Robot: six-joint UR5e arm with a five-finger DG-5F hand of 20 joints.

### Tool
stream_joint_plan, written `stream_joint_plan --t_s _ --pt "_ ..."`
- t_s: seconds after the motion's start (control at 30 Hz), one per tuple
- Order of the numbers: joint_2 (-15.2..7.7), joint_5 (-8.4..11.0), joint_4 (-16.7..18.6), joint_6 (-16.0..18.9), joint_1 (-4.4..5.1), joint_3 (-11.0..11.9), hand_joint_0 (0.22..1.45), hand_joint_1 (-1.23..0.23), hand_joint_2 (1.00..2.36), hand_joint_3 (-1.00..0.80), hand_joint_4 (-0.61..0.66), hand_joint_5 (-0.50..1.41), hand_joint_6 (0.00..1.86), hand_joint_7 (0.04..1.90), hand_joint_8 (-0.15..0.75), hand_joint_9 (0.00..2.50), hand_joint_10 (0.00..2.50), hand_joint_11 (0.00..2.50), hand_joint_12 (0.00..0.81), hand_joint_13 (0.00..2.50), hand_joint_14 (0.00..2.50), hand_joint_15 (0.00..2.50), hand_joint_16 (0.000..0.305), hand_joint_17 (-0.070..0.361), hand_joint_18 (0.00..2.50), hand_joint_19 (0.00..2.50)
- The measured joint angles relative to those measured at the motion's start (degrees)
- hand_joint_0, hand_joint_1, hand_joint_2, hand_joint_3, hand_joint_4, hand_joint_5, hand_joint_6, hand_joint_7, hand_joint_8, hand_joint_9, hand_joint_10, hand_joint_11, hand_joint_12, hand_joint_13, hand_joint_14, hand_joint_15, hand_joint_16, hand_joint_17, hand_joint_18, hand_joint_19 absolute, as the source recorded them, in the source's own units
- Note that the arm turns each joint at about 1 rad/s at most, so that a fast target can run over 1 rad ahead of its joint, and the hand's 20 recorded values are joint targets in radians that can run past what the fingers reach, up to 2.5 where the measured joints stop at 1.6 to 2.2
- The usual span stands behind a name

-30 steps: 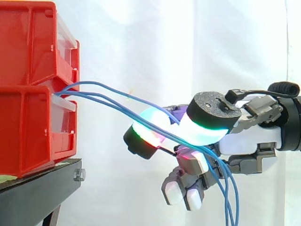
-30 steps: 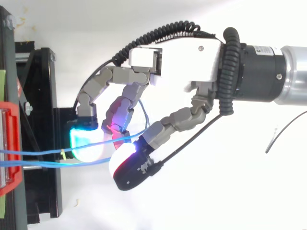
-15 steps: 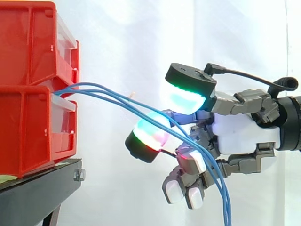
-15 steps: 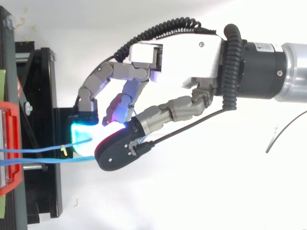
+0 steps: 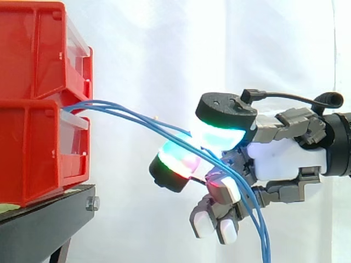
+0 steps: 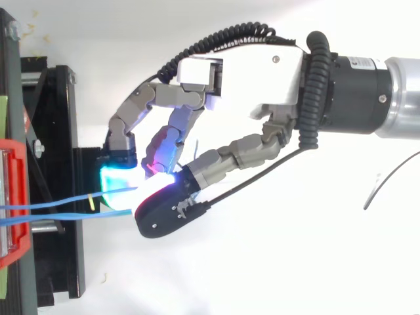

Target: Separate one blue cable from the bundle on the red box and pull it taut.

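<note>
Several blue cables [image 5: 137, 116] from red bins [image 5: 33, 137], hand [image 5: 285, 161] curled, pinching them.

A white curtain [image 5: 164, 55] hangs in the back. At the lower left there is a black stand [image 5: 38, 224]. A silver bolt [image 5: 92, 204] sits at its corner.

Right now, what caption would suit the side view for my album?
Robot hand pinches blue cables from stacked red bins between its glowing fingers.
</note>
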Motion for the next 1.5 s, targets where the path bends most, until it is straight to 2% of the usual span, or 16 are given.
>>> stream_joint_plan --t_s 0.1,0.27,0.33,0.37,0.57,0.7,0.83,1.13,1.27,1.5 --pt "0.0 0.08 0.06 -0.04 -0.02 0.0 0.61 -0.69 1.0 -0.5 0.07 -0.13 0.95 0.69 0.281 1.15 0.02 0.7 0.334 0.89 0.02 0.44 0.043 0.097 0.85 0.64" --pt "0.02 0.02 0.06 -0.04 -0.03 0.0 0.52 -0.53 1.0 -0.5 0.08 -0.12 0.91 0.71 0.301 1.18 0.02 0.67 0.366 0.92 0.02 0.44 0.049 0.11 0.89 0.64" --pt "0.01 0.01 -0.02 0.03 -0.03 0.0 0.51 -0.47 1.0 -0.5 0.08 -0.12 0.9 0.72 0.308 1.19 0.02 0.67 0.37 0.93 0.02 0.44 0.049 0.111 0.89 0.65" --pt "0.01 0.0 -0.06 0.05 -0.03 0.0 0.56 -0.45 1.0 -0.5 0.06 -0.12 0.9 0.75 0.295 1.19 0.03 0.68 0.358 0.92 0.02 0.44 0.047 0.105 0.87 0.67" --pt "0.02 -0.01 -0.11 0.06 -0.03 0.0 0.59 -0.61 1.01 -0.3 0.06 -0.12 0.9 0.82 0.299 1.17 0.02 0.71 0.351 0.9 0.02 0.44 0.046 0.104 0.87 0.65" --pt "0.02 -0.01 0.05 0.01 -0.03 0.0 0.63 -0.68 1.01 -0.23 0.07 -0.12 0.95 0.73 0.313 1.17 0.03 0.82 0.357 0.87 0.02 0.44 0.047 0.106 0.87 0.62" --pt "0.05 -0.01 0.14 0.08 -0.03 0.02 0.68 -0.78 1.02 -0.16 -0.02 -0.12 0.97 0.81 0.295 1.18 0.03 0.91 0.342 0.84 0.02 0.44 0.044 0.1 0.83 0.62" --pt "0.48 -0.01 0.11 -0.07 -0.03 0.21 0.68 -0.76 1.02 -0.19 -0.01 -0.12 0.97 0.79 0.291 1.18 0.02 0.92 0.34 0.83 0.02 0.45 0.044 0.1 0.83 0.64" --pt "0.96 -0.01 -0.04 -0.3 -0.06 0.24 0.63 -0.73 1.02 -0.24 0.07 -0.12 0.95 0.78 0.293 1.22 0.03 0.89 0.345 0.85 0.02 0.45 0.045 0.101 0.84 0.66" --pt "1.22 0.0 -0.14 -0.4 -0.01 0.26 0.62 -0.76 1.02 -0.15 0.07 -0.09 0.94 0.86 0.322 1.32 0.03 0.86 0.364 0.91 0.02 0.44 0.05 0.112 0.91 0.64"
